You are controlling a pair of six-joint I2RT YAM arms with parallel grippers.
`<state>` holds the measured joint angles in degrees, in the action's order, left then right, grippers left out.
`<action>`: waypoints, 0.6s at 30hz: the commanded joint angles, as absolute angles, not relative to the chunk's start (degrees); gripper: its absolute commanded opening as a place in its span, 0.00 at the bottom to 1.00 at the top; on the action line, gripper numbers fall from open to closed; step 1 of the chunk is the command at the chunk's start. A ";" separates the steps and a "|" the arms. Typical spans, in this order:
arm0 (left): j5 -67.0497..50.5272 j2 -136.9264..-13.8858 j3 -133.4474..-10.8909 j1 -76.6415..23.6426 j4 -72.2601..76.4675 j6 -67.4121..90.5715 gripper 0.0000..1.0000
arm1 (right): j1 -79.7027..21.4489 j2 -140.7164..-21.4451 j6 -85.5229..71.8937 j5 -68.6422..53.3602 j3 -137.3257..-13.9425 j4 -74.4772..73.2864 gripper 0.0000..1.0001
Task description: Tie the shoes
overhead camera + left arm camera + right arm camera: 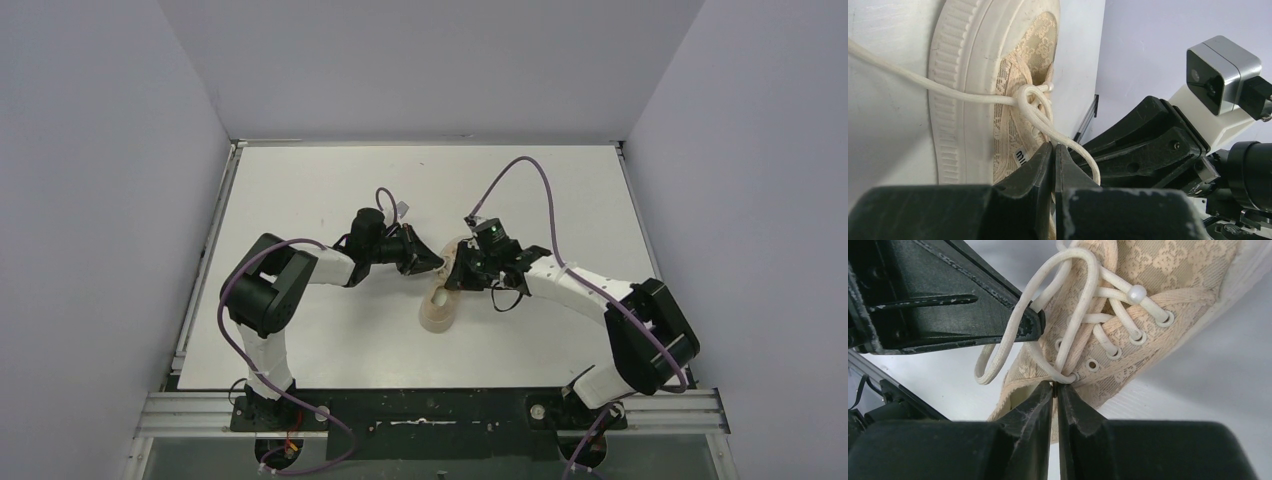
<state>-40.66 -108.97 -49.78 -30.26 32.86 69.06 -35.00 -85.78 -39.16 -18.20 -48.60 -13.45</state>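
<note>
Lacy cream sneaker (438,308), ribbed pale rubber sole, sits mid-table (300,200), its long axis running near to far with the heel toward my bases. My left gripper (1053,150) pinches the round cord laces (968,96). My right gripper (1054,388) is squeezed together against them, and I can't tell if it has a hold.

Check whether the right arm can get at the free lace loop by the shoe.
Probably yes. The loop hangs free just beside the right gripper, nothing between them; only the left gripper, pinching it higher up, is close.
</note>
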 commanded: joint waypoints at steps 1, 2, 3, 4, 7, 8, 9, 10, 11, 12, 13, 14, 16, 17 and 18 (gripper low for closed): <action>-41.40 -108.11 -51.00 -30.06 36.34 69.13 0.00 | -35.73 -85.97 -37.68 -15.52 -50.36 -12.02 0.05; -41.44 -108.03 -51.06 -30.06 36.12 69.04 0.00 | -35.77 -85.77 -37.24 -15.94 -50.74 -13.19 0.00; -41.54 -108.02 -51.13 -30.06 35.86 68.89 0.00 | -35.66 -85.47 -36.60 -16.55 -51.89 -15.76 0.00; -41.79 -107.91 -51.27 -30.06 35.55 68.60 0.00 | -35.42 -84.57 -35.52 -16.79 -53.64 -20.93 0.00; -41.71 -106.40 -51.67 -30.15 32.62 65.70 0.10 | -34.12 -80.55 -31.53 -19.04 -57.72 -37.06 0.00; -41.67 -105.69 -51.79 -30.03 30.09 63.97 0.18 | -33.62 -79.30 -30.65 -20.32 -58.19 -40.36 0.00; -41.66 -104.98 -52.03 -29.87 27.56 61.83 0.25 | -33.01 -78.34 -29.80 -22.07 -58.24 -43.00 0.00; -41.77 -104.20 -52.34 -29.67 24.78 59.57 0.31 | -32.36 -77.85 -28.72 -23.47 -58.33 -46.00 0.00; -42.01 -103.40 -52.71 -29.27 21.70 56.91 0.42 | -32.05 -77.14 -27.73 -24.46 -57.95 -47.30 0.00; -42.40 -102.39 -53.06 -28.55 18.37 54.11 0.62 | -31.96 -76.09 -27.03 -24.96 -57.05 -47.81 0.00; -42.60 -101.14 -53.50 -27.56 13.69 50.83 0.74 | -31.68 -75.10 -26.83 -24.97 -56.44 -48.00 0.00; -42.36 -99.46 -53.91 -26.23 8.93 46.46 0.79 | -30.63 -74.23 -26.84 -25.53 -56.00 -48.07 0.00; -39.67 -95.14 -55.20 -23.22 -2.62 35.40 0.85 | -28.60 -73.56 -26.73 -26.10 -55.95 -48.79 0.00; -37.64 -93.39 -56.04 -21.84 -7.04 29.86 0.88 | -27.56 -73.65 -26.52 -26.33 -56.33 -49.42 0.00; -35.65 -92.10 -57.06 -20.88 -10.78 24.81 0.88 | -26.47 -73.96 -26.08 -27.44 -56.80 -50.12 0.00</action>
<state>-40.95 -99.70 -52.62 -25.96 10.04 48.31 -29.71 -74.98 -28.75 -24.10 -56.01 -45.23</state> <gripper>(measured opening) 0.865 0.025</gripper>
